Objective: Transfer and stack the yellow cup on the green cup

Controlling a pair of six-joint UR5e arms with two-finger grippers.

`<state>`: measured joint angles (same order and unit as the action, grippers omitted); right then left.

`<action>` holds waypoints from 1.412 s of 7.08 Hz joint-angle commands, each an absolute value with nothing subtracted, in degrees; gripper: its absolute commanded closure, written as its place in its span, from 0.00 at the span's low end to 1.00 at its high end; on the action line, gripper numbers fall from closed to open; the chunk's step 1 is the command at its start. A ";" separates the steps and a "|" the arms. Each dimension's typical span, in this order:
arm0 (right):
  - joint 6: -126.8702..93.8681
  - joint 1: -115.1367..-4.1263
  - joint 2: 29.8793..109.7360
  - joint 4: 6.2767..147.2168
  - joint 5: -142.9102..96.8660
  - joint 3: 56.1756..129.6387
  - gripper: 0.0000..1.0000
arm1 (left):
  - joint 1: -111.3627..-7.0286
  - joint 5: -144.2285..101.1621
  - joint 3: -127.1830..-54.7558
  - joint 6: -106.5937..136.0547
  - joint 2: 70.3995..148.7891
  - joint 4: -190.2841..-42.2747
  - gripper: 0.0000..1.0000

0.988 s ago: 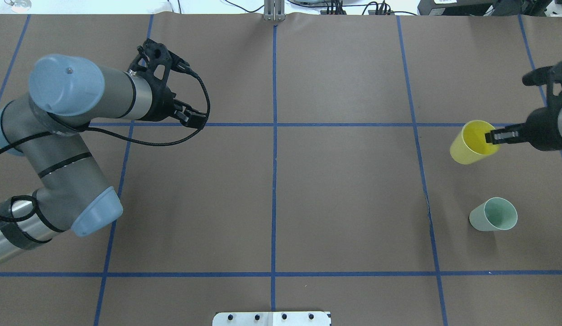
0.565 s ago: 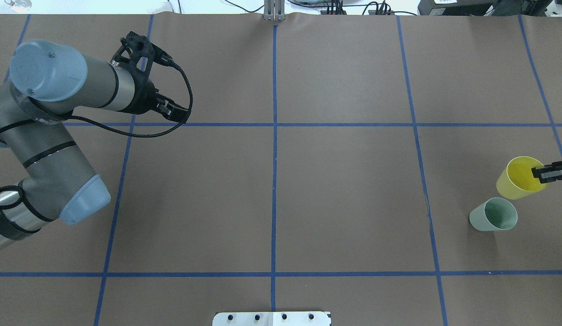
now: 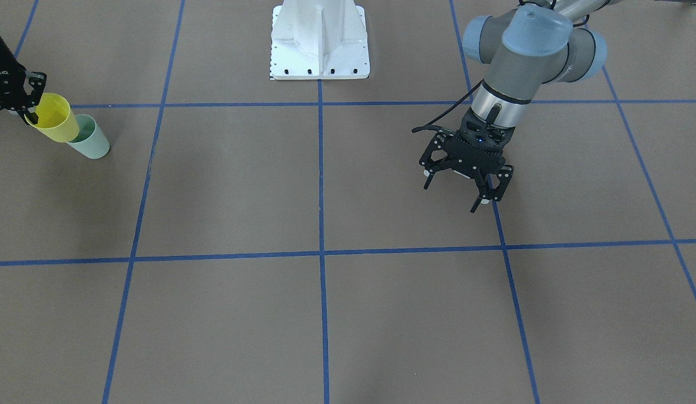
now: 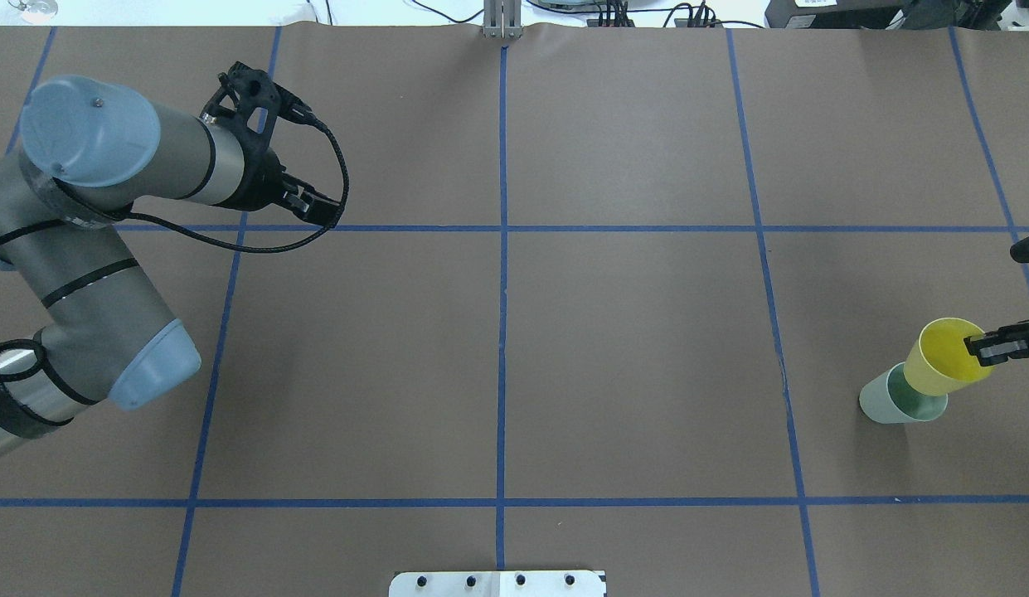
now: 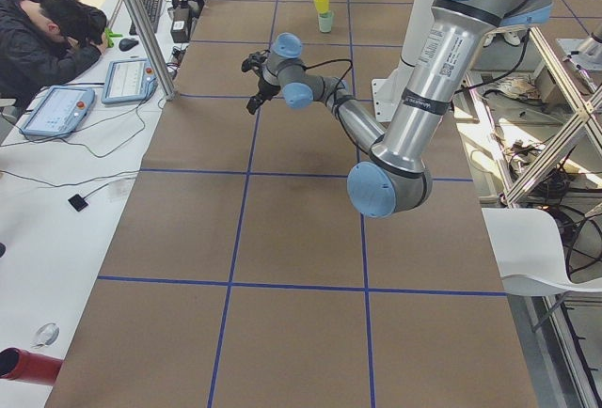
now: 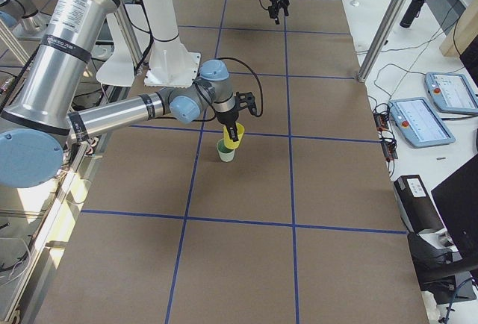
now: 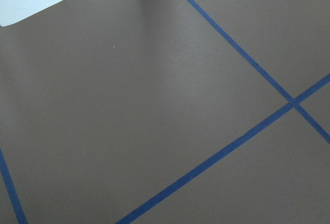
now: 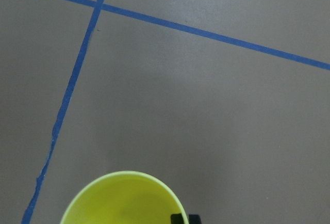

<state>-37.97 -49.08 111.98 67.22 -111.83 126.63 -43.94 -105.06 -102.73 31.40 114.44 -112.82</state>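
The yellow cup [image 4: 941, 361] hangs tilted at the table's right edge. Its base overlaps the mouth of the green cup [image 4: 880, 404], which stands upright on the table. My right gripper [image 4: 981, 349] is shut on the yellow cup's rim, one finger inside. The front view shows the yellow cup [image 3: 53, 119] leaning over the green cup [image 3: 94, 145], with the right gripper [image 3: 31, 109] at its rim. The right wrist view shows only the yellow cup's rim [image 8: 124, 195]. My left gripper [image 3: 455, 192] is open and empty above the table's left half, far from both cups.
The table is covered in brown paper [image 4: 630, 332] with a blue tape grid. The white robot base plate [image 3: 319, 39] is at the robot's side. A metal post [image 4: 502, 21] stands at the far edge. A person [image 5: 47, 37] with tablets sits beyond the far side.
My right gripper has carried the yellow cup toward the robot's side and over to the green cup, where its base now overlaps the green rim. The left arm drew back left, then stayed.
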 commanded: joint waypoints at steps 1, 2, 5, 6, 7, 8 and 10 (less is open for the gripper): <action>-37.97 -48.34 111.97 67.24 -112.06 125.51 1.00 | -43.95 -105.03 -102.39 31.46 114.43 -112.94 0.01; -37.97 -47.99 111.89 67.24 -112.15 125.25 1.00 | -43.95 -105.03 -102.22 31.46 114.43 -113.11 0.01; -37.97 -47.73 111.62 67.24 -113.20 125.24 1.00 | -44.38 -105.03 -102.13 31.38 114.43 -113.29 0.01; -37.97 -47.64 111.62 67.24 -113.29 125.16 1.00 | -44.38 -105.03 -102.04 31.38 114.43 -113.29 0.01; -37.97 -47.55 111.62 67.24 -113.29 125.07 1.00 | -44.47 -105.03 -101.78 31.38 114.43 -113.38 0.01; -37.97 -47.46 111.62 67.24 -113.47 124.72 1.00 | -44.47 -105.03 -101.78 31.72 114.43 -113.47 0.00; -37.97 -47.11 110.92 67.06 -113.99 124.54 0.01 | -44.47 -104.86 -101.51 32.08 114.43 -113.55 0.00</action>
<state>-37.97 -47.31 111.40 67.16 -113.76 124.64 -44.47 -104.99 -101.61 31.85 114.43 -113.48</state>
